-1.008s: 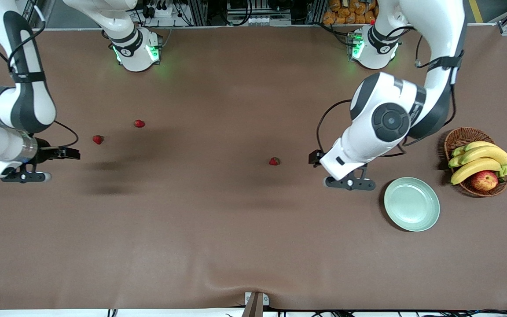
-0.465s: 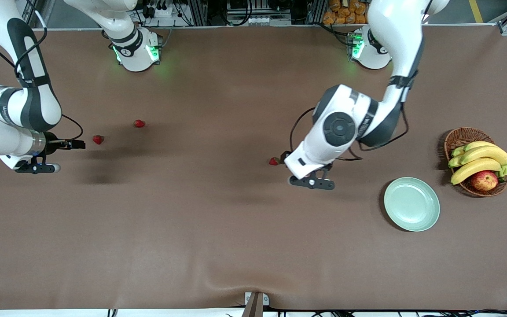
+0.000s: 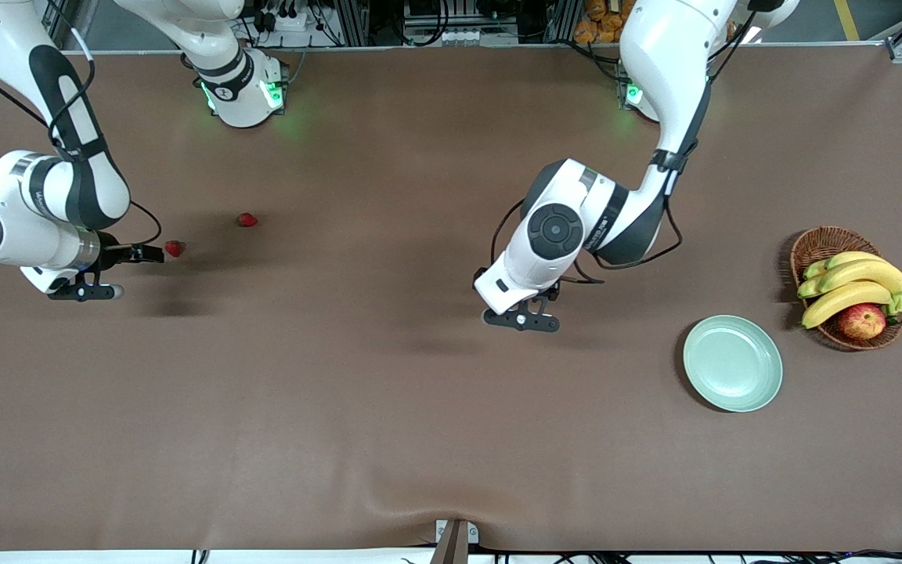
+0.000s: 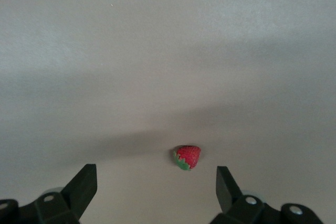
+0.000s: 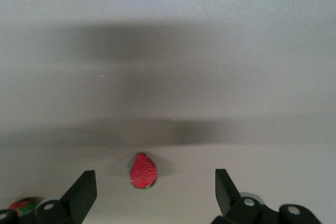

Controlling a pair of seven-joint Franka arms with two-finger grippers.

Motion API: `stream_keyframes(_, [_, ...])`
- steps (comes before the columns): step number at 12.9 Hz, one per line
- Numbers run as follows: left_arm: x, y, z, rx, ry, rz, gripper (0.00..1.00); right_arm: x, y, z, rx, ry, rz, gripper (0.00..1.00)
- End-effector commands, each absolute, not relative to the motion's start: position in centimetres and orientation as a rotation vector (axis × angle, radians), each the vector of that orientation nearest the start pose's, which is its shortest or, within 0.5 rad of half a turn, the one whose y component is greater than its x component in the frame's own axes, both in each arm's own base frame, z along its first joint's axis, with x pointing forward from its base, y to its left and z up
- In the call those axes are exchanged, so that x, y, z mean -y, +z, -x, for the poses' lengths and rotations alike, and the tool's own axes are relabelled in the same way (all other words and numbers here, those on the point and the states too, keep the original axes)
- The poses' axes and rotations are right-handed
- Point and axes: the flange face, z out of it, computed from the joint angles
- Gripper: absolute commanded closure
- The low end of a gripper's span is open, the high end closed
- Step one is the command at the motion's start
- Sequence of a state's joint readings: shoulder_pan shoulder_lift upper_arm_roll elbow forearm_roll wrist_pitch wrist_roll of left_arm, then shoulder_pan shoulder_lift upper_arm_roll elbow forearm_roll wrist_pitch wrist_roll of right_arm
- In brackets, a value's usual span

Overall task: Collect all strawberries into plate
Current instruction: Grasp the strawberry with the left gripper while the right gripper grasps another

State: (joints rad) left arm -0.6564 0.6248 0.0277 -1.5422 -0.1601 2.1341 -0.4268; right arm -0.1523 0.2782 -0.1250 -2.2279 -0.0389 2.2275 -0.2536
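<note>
Hovering low over the surface (image 3: 388, 439) toward the right arm's end, with the right jaws spread wide and empty, framing a strawberry (image 5: 143, 170) that lies flat between them. Showing a second strawberry (image 3: 247, 220) close by, a little farther from the front camera. Hanging over the middle of the surface with the left jaws equally wide and empty, a third strawberry (image 4: 187, 157) lying between them, hidden under the arm in the front view. Leaving the plate (image 3: 733, 363) bare, well apart from all three berries, just beside the fruit basket (image 3: 819, 247) at the left arm's end.

Judging each berry as very light, small, and probably soft or slightly slick, so liable to roll or squirt out under a hard or off-centre squeeze. Best taken across the widest part of the red body, not the leafy cap or the tapered tip, with a gentle close after centring and lowering almost to the surface. Little weight to carry, so a slow lift and a low release into the plate to prevent bouncing out.
</note>
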Motion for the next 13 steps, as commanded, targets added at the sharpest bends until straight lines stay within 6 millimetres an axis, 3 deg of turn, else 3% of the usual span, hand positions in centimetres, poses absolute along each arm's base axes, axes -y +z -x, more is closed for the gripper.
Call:
stream_keyframes(1, [43.7, 26.3, -55.5, -0.117, 0.121, 3.239, 0.0, 14.7, 21.4, -49.1, 0.039, 0.451, 3.097, 0.0])
stream_keyframes(5, [44.9, 23.8, -54.2, -0.075, 0.14, 3.228, 0.0, 14.2, 19.0, -48.8, 0.047, 0.487, 3.087, 0.0])
stream_keyframes(13, [45.7, 21.2, -51.8, -0.047, 0.206, 3.196, 0.16, 12.2, 16.6, -47.0, 0.096, 0.587, 3.056, 0.0])
